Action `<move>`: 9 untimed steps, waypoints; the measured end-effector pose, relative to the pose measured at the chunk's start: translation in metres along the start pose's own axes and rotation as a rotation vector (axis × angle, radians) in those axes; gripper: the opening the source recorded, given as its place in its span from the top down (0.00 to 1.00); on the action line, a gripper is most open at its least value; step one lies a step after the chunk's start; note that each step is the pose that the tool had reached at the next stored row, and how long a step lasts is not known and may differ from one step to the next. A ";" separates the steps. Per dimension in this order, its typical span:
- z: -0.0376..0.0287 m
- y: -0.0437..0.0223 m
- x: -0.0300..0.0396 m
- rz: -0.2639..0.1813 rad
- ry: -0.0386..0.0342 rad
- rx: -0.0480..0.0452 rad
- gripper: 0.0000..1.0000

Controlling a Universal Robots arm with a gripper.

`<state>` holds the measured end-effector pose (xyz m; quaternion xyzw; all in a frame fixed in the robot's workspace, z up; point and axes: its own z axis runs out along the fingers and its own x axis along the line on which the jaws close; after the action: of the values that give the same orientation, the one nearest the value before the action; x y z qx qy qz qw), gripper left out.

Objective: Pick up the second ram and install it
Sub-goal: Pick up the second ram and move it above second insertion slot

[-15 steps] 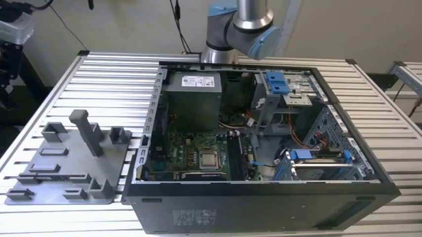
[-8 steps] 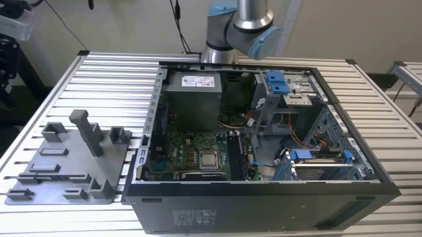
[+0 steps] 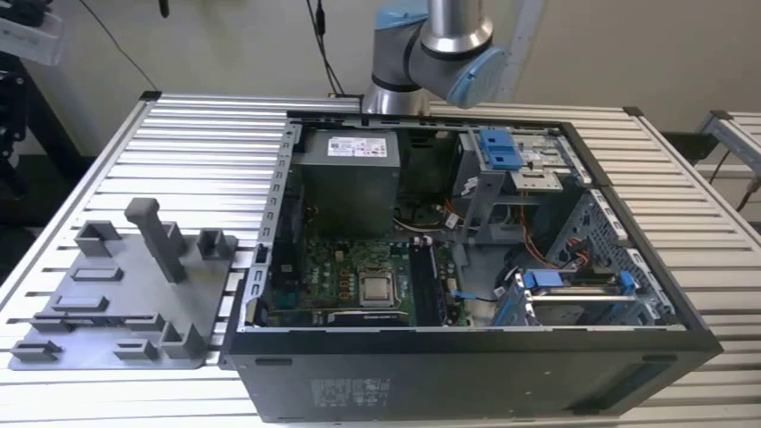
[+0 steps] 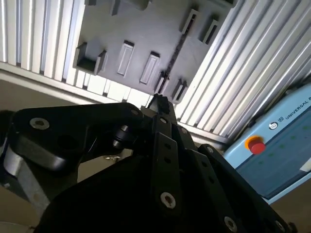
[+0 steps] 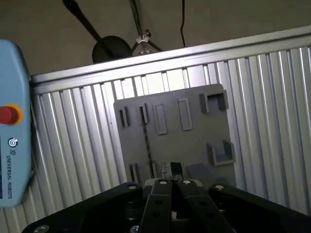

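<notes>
1. Jaws: in both wrist views I see them drawn together with nothing clamped. They hang high over the grey tray.
2. The second ram stands on its long edge in that tray. It reads as a thin dark line between two small end holders, and the jaws are well apart from it. It's the same thin line in the second wrist view.
3. A matching pair of holders sits just beside the ram.
4. In the exterior view the tray lies at the tabletop corner, at the near edge on the exterior view's left. An upright grey post stands on it.
5. The open computer case runs from the tabletop's middle to its near edge, just beside the tray. The board lies flat inside with the processor near its middle.
6. I can't tell whether the long slots next to the processor hold a stick.
7. The arm rises at the far edge, behind the case.
8. A blue control box with a red button sits past the tabletop's edge.
</notes>
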<state>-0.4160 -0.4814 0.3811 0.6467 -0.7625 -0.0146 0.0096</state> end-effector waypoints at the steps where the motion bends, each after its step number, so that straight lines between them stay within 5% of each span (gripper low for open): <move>1: 0.0000 0.0000 0.0000 -0.018 0.0010 0.0000 0.89; 9: 0.0001 0.0000 0.0000 -0.161 0.0071 -0.0004 0.89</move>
<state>-0.4160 -0.4814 0.3810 0.7058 -0.7082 -0.0131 0.0113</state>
